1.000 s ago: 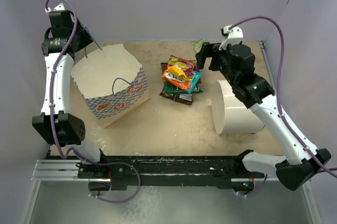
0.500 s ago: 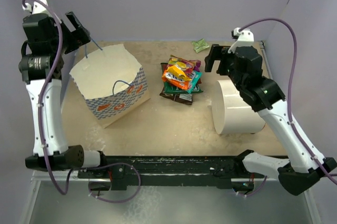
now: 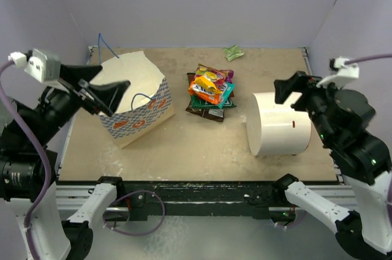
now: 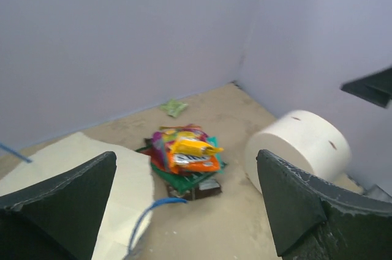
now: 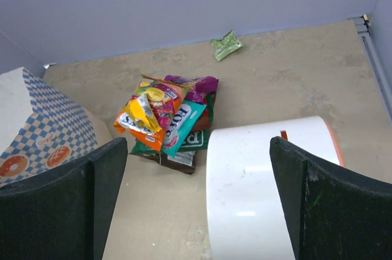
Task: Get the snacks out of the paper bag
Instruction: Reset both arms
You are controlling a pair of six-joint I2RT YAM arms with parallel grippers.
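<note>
While your left claw (image 3: 115, 96) is hanging spread wide over the left edge of the paper bag (image 3: 144, 110), your right claw (image 3: 293, 92) is gaping above the white cylinder (image 3: 278, 128). Snacks (image 3: 210, 90) are lying piled between bag and cylinder, apart from both claws, with bare table (image 3: 202, 150) showing around them. One green packet (image 3: 233, 52) is lying near the back wall.

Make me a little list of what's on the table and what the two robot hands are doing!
Bag: white paper bag with blue checks and orange logos, on the beige table, left side
Snacks: pile of shiny colourful snack packets, outside the bag, to its right
Stray: small green packet, alone by the far edge
Roll: plain white cylinder on its side, right of the pile
Left gripper: open, empty, raised by the bag
Right gripper: open, empty, raised by the cylinder
</note>
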